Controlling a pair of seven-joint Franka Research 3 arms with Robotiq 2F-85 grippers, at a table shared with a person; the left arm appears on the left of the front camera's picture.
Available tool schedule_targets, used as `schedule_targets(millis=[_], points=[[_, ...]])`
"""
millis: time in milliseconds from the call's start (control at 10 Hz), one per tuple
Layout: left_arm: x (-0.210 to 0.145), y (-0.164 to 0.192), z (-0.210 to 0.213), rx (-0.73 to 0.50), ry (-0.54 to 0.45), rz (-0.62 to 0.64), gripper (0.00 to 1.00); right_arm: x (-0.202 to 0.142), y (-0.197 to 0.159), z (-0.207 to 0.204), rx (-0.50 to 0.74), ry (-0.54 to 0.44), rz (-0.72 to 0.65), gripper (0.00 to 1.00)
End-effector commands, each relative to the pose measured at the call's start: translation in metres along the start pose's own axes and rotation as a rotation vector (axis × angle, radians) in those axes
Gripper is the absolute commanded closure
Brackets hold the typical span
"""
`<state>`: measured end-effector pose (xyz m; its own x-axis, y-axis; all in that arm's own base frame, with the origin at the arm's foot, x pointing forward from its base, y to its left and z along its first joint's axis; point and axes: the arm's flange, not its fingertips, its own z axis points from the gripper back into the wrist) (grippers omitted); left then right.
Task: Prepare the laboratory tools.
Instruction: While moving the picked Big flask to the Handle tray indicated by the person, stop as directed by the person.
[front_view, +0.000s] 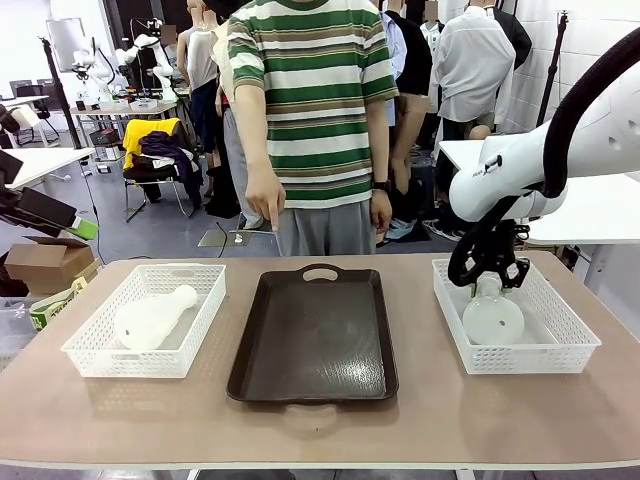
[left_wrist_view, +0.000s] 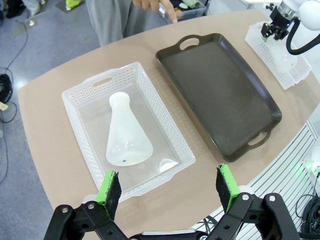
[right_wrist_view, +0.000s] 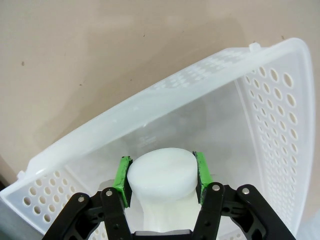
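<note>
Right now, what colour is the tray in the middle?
The tray is dark brown; front view shows it best.

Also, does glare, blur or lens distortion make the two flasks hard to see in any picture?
Front view: even light, sharp; faint sheen on the tray; left flask pale against its basket. Left wrist view: wide-angle bends the table edge. Right wrist view: right flask close, washed-out white.

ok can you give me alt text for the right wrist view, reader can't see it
The right gripper clamps the neck of a frosted white round-bottom flask between its green pads, seen from above. The flask lies on its side in a white mesh basket, with the tan table beyond its rim.
</note>
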<state>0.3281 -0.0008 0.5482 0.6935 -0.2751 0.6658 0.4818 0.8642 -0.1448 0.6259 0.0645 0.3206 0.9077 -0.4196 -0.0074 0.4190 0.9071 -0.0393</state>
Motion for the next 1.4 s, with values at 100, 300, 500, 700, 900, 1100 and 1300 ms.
schedule_targets(millis=[100, 300, 500, 700, 900, 1100, 1300], points=[[-0.002, 0.003, 0.001, 0.0, 0.008, -0.018, 0.0, -0.025, -0.01, 0.045, 0.034, -0.019, -0.047, 1.0], [-0.002, 0.003, 0.001, 0.0, 0.008, -0.018, 0.0, -0.046, -0.007, 0.09, 0.055, -0.083, -0.043, 1.0], [-0.002, 0.003, 0.001, 0.0, 0.008, -0.018, 0.0, -0.067, 0.008, 0.137, 0.076, -0.147, -0.004, 1.0], [-0.002, 0.003, 0.001, 0.0, 0.008, -0.018, 0.0, -0.095, 0.045, 0.167, 0.086, -0.142, 0.121, 1.0], [-0.002, 0.003, 0.001, 0.0, 0.008, -0.018, 0.0, -0.125, 0.102, 0.178, 0.042, -0.123, 0.291, 1.0], [-0.002, 0.003, 0.001, 0.0, 0.008, -0.018, 0.0, -0.144, 0.163, 0.168, -0.011, -0.068, 0.42, 1.0], [-0.002, 0.003, 0.001, 0.0, 0.008, -0.018, 0.0, -0.153, 0.213, 0.153, -0.018, -0.001, 0.529, 1.0]])
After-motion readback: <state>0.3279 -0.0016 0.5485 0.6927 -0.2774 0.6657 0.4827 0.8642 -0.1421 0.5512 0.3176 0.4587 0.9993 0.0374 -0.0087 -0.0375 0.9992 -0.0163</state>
